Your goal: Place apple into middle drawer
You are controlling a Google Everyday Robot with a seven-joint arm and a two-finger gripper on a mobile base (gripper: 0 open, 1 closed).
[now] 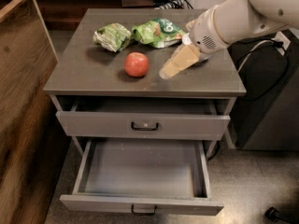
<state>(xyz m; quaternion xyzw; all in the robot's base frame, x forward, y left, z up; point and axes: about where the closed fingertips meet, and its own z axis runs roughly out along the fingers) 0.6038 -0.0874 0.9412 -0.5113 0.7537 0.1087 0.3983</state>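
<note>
At upper left of centre, green snack bags point(112, 35) lie on the cabinet top point(88, 76). The apple point(137, 64) rests just below them on that top. The middle drawer point(140, 169) stands pulled out at bottom centre. Right of the apple and apart from it, the gripper point(167, 72) points down at the top; it is released.

apple point(137, 64) on cabinet top point(88, 80) | claw point(167, 72) just right of apple | snack bags point(113, 36) behind | middle drawer point(140, 169) below
</note>
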